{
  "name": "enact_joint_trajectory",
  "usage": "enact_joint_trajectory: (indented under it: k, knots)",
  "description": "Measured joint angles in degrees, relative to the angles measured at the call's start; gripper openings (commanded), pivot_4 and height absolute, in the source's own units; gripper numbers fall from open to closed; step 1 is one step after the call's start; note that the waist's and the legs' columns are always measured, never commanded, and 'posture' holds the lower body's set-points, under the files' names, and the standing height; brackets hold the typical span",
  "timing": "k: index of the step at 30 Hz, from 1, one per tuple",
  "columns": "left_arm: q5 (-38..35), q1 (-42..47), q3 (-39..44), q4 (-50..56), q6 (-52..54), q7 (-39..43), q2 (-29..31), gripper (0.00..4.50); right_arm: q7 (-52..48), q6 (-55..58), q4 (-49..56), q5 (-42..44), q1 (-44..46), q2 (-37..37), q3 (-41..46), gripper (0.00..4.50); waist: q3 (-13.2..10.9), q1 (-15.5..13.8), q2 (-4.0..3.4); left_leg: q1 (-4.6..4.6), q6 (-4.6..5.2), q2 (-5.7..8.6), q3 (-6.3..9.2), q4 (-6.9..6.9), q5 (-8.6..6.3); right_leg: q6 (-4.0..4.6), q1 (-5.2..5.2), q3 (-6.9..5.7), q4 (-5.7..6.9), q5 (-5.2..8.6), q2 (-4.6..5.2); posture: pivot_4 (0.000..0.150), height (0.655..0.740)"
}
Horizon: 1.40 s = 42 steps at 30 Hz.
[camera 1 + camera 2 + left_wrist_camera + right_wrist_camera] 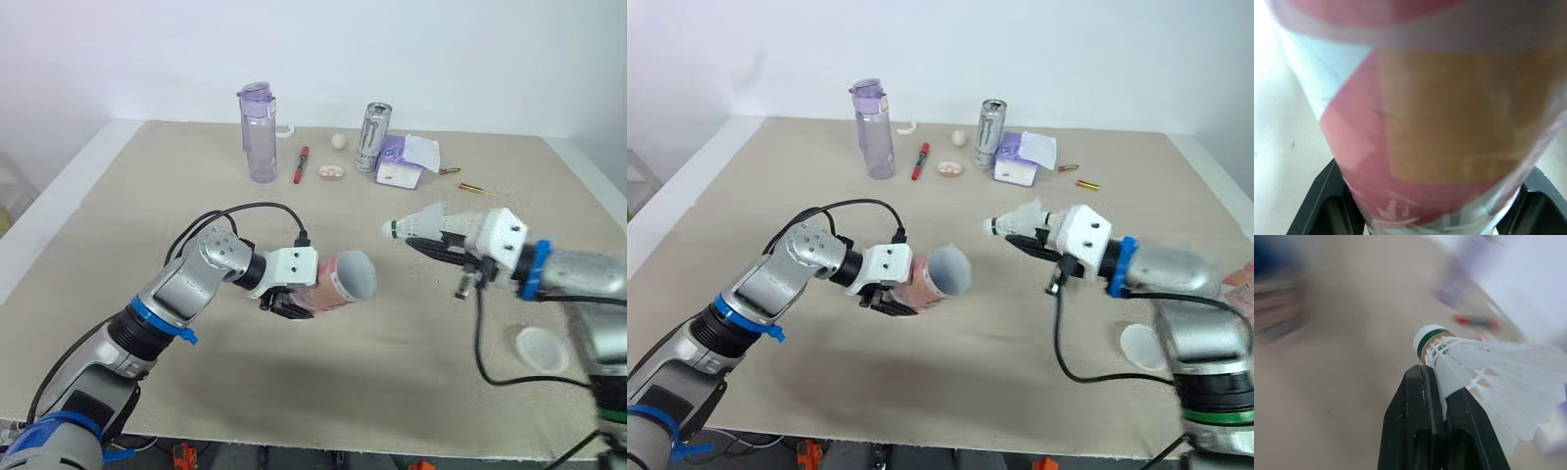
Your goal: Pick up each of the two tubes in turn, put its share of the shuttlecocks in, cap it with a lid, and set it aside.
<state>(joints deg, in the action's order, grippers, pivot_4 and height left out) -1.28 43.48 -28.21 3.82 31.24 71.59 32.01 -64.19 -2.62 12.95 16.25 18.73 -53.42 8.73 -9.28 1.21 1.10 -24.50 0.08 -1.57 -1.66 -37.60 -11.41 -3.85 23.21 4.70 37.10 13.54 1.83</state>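
My left gripper (290,302) is shut on a pink tube (338,281), held tilted above the table with its open mouth turned toward my right arm. The tube's pink, orange and pale blue wall (1425,127) sits between the two black fingers (1322,200). My right gripper (416,242) is shut on a white shuttlecock (419,227), its green-banded cork (1431,338) pointing at the tube's mouth, a short gap away. A round white lid (541,349) lies on the table near my right arm.
At the back of the table (118,215) stand a purple-capped bottle (259,132), a red pen (301,164), a small white ball (339,141), a silver can (372,136) and a purple-and-white box (404,162). Two small batteries (474,188) lie right of the box.
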Motion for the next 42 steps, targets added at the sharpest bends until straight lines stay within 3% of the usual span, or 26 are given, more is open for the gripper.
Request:
enact_joint_trajectory:
  k: [14,21,24,29,30,32,39,42]
  knots:
    - [-0.42,0.50,0.51,-0.76,3.01,-0.09,-1.12,2.75,-7.07,-7.59,4.17,1.33,4.72,-0.49,-6.50,0.10,0.03,-0.03,0.06,0.01,-0.01,-0.04,0.01,-0.01,0.01,0.14,0.02,0.03,0.01,-0.07,-0.02,0.150,0.7400]
    - [-0.41,0.49,0.40,-0.37,3.64,-0.41,-1.39,2.75,-7.16,-11.07,2.92,-3.70,11.13,1.84,-12.95,0.10,0.03,-0.12,0.07,-0.01,-0.01,-0.03,0.01,-0.01,0.02,0.13,0.02,0.03,0.00,-0.06,0.00,0.150,0.7400]
    - [-0.41,0.46,0.36,-0.20,3.65,-0.44,-1.42,2.75,-7.55,-11.74,2.27,-4.52,11.15,1.83,-13.53,1.01,0.03,-0.17,0.07,-0.03,-0.01,0.01,-0.02,-0.01,0.02,0.12,0.03,0.04,0.00,-0.03,0.06,0.150,0.7400]
    - [0.01,0.41,-0.04,0.17,3.57,-0.82,-1.32,2.75,-7.05,-10.88,2.26,-3.19,11.29,1.82,-12.74,3.32,0.03,-0.17,0.07,-0.01,-0.01,0.01,0.00,-0.01,0.02,0.13,0.00,0.03,0.01,-0.04,0.06,0.150,0.7400]
    - [0.05,0.41,-0.05,0.17,3.55,-0.83,-1.32,2.75,-6.99,-10.53,2.30,-2.81,11.27,1.82,-12.57,3.32,0.03,-0.17,0.07,0.00,-0.01,0.01,0.00,-0.01,0.02,0.13,0.00,0.03,0.01,-0.05,0.06,0.150,0.7400]
    - [0.07,0.42,-0.07,0.14,3.52,-0.86,-1.28,2.75,-6.57,-6.80,2.94,0.66,10.08,1.59,-10.55,4.39,0.03,-0.20,0.07,-0.01,-0.01,0.00,0.02,-0.01,0.02,0.14,-0.01,0.01,0.01,-0.05,0.06,0.150,0.7400]
    - [0.01,0.42,-0.07,0.06,3.41,-0.94,-1.26,2.75,1.97,14.76,3.82,16.96,3.02,1.26,2.98,4.47,0.05,-0.24,0.15,0.00,0.02,-0.01,0.07,-0.01,0.04,0.17,-0.06,-0.05,0.01,-0.08,0.11,0.150,0.7400]
    - [0.01,0.45,-0.09,-0.01,3.23,-0.85,-1.16,2.75,9.57,23.90,-3.24,19.03,-3.82,2.31,10.79,4.47,0.10,-0.24,0.27,0.00,0.02,-0.02,0.04,-0.01,0.04,0.18,-0.05,-0.06,0.00,-0.08,0.12,0.150,0.7400]
